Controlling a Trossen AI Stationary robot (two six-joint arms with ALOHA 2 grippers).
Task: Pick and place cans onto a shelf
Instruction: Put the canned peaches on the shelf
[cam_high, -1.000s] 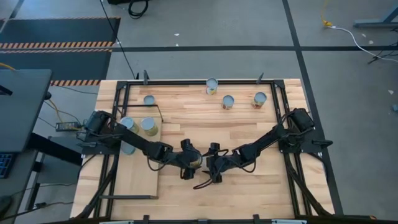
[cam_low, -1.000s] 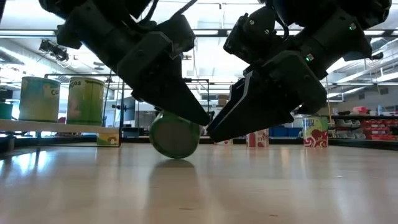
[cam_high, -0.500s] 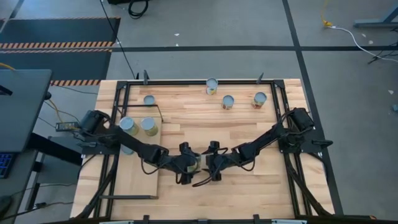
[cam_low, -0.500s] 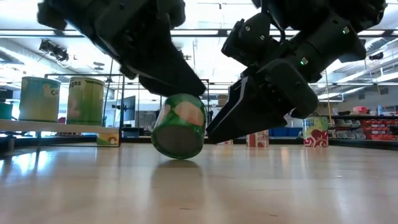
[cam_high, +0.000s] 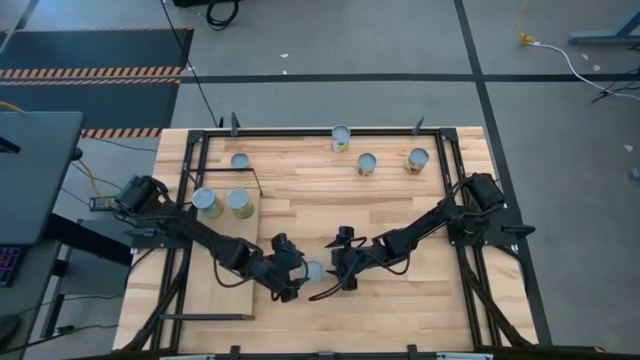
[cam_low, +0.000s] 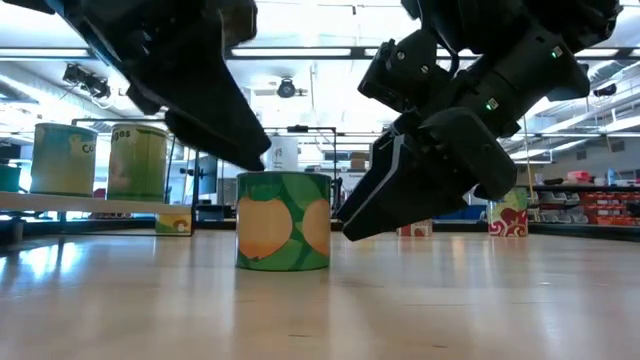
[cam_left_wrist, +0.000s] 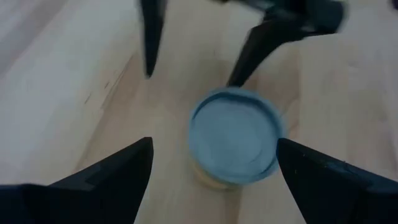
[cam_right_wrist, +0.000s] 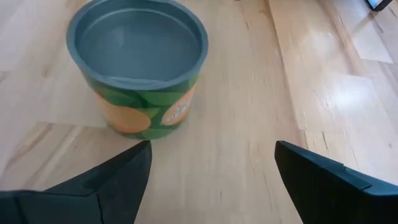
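Note:
A can (cam_high: 313, 270) with a green label, orange fruit on it and a pale grey-blue top stands upright on the tabletop, mid-table near the front; it also shows in the low view (cam_low: 283, 222). My left gripper (cam_high: 291, 277) is open just left of the can. In the left wrist view its fingers (cam_left_wrist: 106, 180) stand apart on either side of the can (cam_left_wrist: 235, 137). My right gripper (cam_high: 336, 271) is open just right of the can, which lies ahead of it in the right wrist view (cam_right_wrist: 140, 68). The shelf (cam_high: 232, 262) lies at the left with three cans (cam_high: 207, 200) on it.
Several more cans stand along the far side of the table (cam_high: 366, 164), one (cam_high: 240, 160) near the shelf's far end. Two of the shelf's cans and the edge of the third show at the left in the low view (cam_low: 65, 158). Black frame rails (cam_high: 470, 290) run along the table's sides.
The can, which lay tipped under my left gripper, has been turned upright and now stands on its base on the table. My left gripper has drawn back toward the table's left and near edge, off the can. My right gripper has kept its place.

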